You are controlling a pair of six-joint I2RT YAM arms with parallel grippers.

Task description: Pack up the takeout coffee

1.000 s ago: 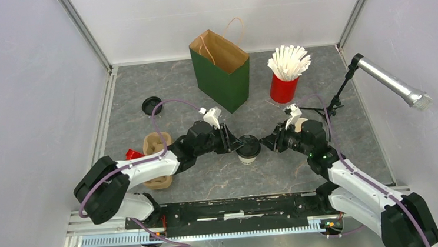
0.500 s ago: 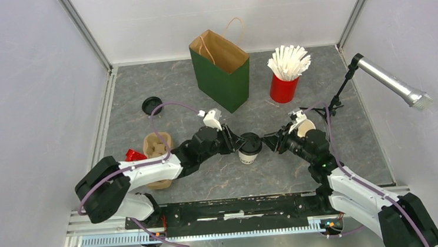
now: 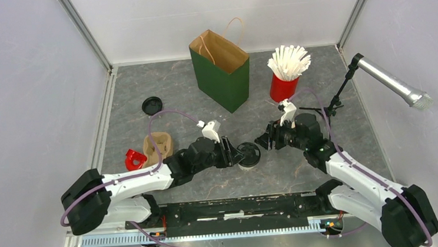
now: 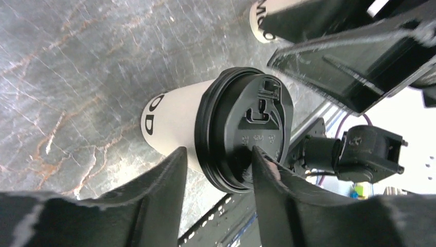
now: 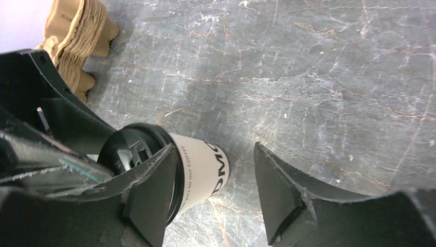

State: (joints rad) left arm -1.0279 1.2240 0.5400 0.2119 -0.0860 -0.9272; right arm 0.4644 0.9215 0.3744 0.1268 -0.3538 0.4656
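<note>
Knocking over the lidded cup [image 3: 248,155] is the nearest risk. It stands on the grey table [image 3: 280,175], outside the bag, with fingers close on both sides. The left gripper [image 4: 217,157] has its jaws apart, straddling the rim of the black lid [image 4: 247,128] without pinching it, as far as its wrist view shows. The right gripper [image 5: 215,149], on the cup's other side, is spread wider than the cup's white wall and holds nothing. Any sideways drift of either arm would likely shove this light cup or tip it. A pinch on the lid alone could pop it off. I cannot tell whether the lid is fully pressed down, nor whether the cup holds liquid.

Left of the cup sits the moulded-pulp carrier [image 3: 158,147], with a small red object [image 3: 134,159] beside it that I cannot identify. A second white cup [image 4: 258,15] shows only as a sliver beyond the lidded cup in the left wrist view, cut off by the right gripper's body. From above the right arm hides it, so its top is unknown. Farther back and to the left of the cup lies a loose black lid [image 3: 152,105]. Well beyond the cup stand the red cup of straws [image 3: 284,87] and the green bag [image 3: 225,79], whose tall rim and looped handle could snag a cup being lifted in.
</note>
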